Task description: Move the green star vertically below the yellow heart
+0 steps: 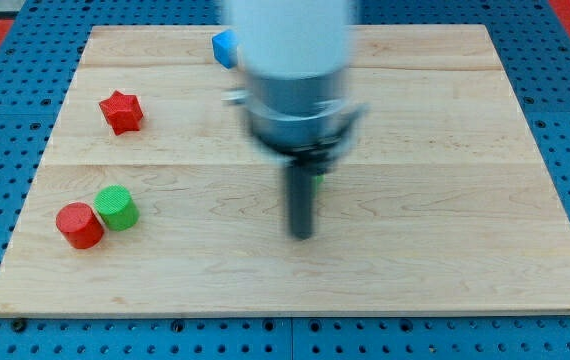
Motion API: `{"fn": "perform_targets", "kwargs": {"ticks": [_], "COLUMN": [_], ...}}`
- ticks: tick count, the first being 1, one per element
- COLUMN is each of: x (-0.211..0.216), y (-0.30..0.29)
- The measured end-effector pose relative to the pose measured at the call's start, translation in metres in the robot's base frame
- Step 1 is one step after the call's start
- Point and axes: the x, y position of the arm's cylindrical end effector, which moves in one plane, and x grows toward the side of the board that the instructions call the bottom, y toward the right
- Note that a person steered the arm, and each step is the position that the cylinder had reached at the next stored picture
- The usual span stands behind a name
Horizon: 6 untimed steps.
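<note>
One tip (pixel 303 235) mid-board, green sliver (pixel 319 180) beside rod

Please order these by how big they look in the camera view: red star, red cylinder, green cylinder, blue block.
1. Red star
2. Red cylinder and green cylinder: nearly alike, so I do not rank them; both are close to the star.
3. Blue block: smallest, but partly hidden by the arm.

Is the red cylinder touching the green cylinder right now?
Yes, the red cylinder sits right against the green cylinder near the board's left edge.
</note>
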Motion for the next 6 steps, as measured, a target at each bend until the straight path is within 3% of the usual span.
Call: {"fn": "perform_targets", "kwargs": {"ticks": [1,2,3,4,5,6], "x": [-0.079,-0.068,-0.010,-0.070,-0.089,-0.040], "y": [0.012,-0.108,-0.179,-0.134,-0.076,-0.026]}}
